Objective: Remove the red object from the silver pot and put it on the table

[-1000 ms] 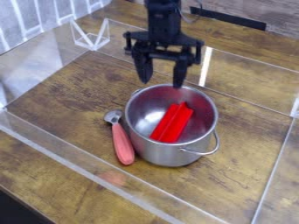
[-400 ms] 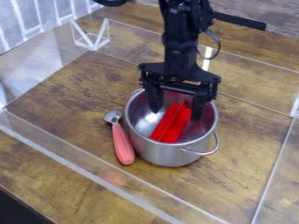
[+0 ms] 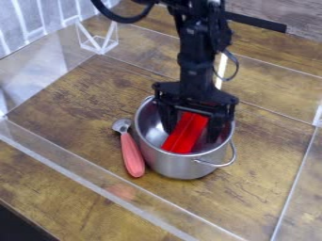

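The silver pot (image 3: pixel 190 168) stands on the table (image 3: pixel 75 110), the pink-handled spoon (image 3: pixel 131 151) just to its left. Inside lies the red block (image 3: pixel 185 133). The claw (image 3: pixel 193 111) has come down and nearer since a moment ago, its tips now inside the pot on either side of the block, fingers spread, nothing pinched. Lifting probably needs a little more lowering, then closing.

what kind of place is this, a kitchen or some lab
Probably a robotics lab or test bench, not a real kitchen: a robot claw reaches into a silver pot, and clear acrylic walls edge the wood-grain tabletop.
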